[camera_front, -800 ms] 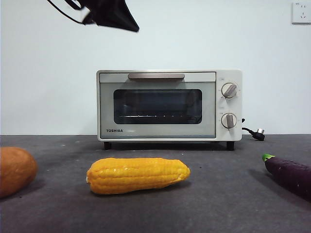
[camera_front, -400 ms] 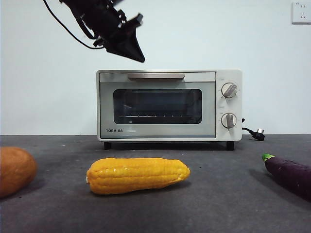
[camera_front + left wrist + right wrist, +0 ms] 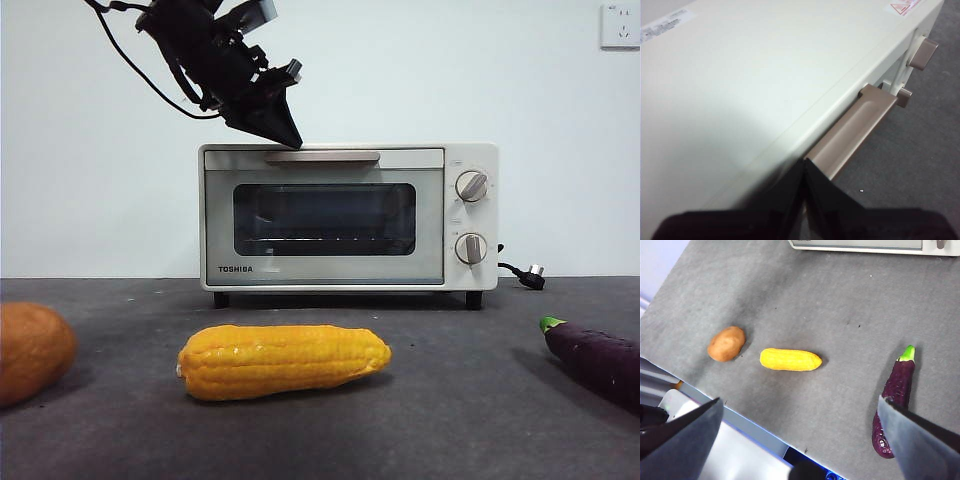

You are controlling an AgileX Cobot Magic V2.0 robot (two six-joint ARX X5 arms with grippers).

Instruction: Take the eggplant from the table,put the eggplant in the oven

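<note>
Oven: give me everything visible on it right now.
The oven is cream-white with a TOSHIBA mark, a dark glass window showing a wire rack, a beige bar handle and two knobs. Its door is closed. It stands on short feet at the back of the table. The left claw, shut, is at the handle's end.

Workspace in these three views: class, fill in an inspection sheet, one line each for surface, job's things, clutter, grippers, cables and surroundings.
Surface: dark grey table, matte.
Job's things: eggplant lies on the table, untouched; oven at the back, door shut.
Clutter: corn cob in front of the oven; orange-brown vegetable beside it.
Grippers: left gripper shut, tip at the end of the oven handle; right gripper open, high above the table, holding nothing.
Cables: oven plug lying on the table; black cable on the left arm.
Surroundings: pale wall, wall socket.
</note>
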